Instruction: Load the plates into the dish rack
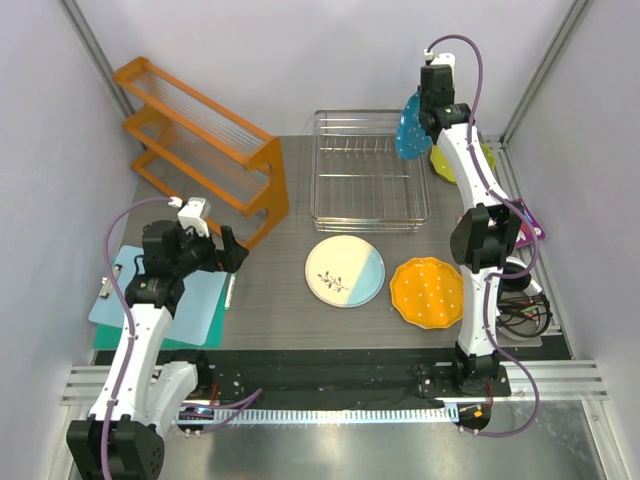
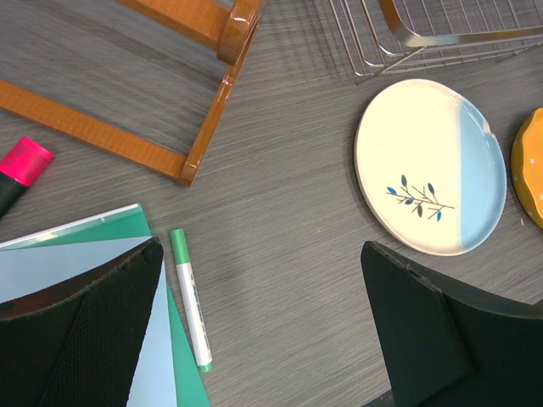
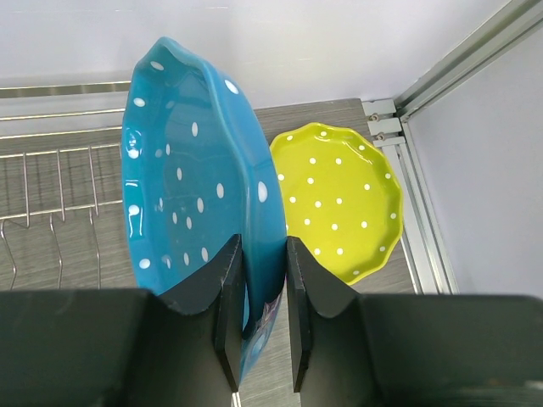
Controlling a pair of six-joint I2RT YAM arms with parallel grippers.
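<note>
Upright, glossy blue plate (image 3: pixel 191 195), white dots, scalloped rim, pinched edgewise.

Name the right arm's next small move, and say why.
Probably shift the blue plate left, over the dish rack. The right tool is shut on its rim, holding it upright, but it hangs at the rack's right edge, with the wire slots all to its left.

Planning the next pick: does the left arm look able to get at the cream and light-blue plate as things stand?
Probably yes: the left gripper is open, and only bare table lies between it and the plate.
</note>
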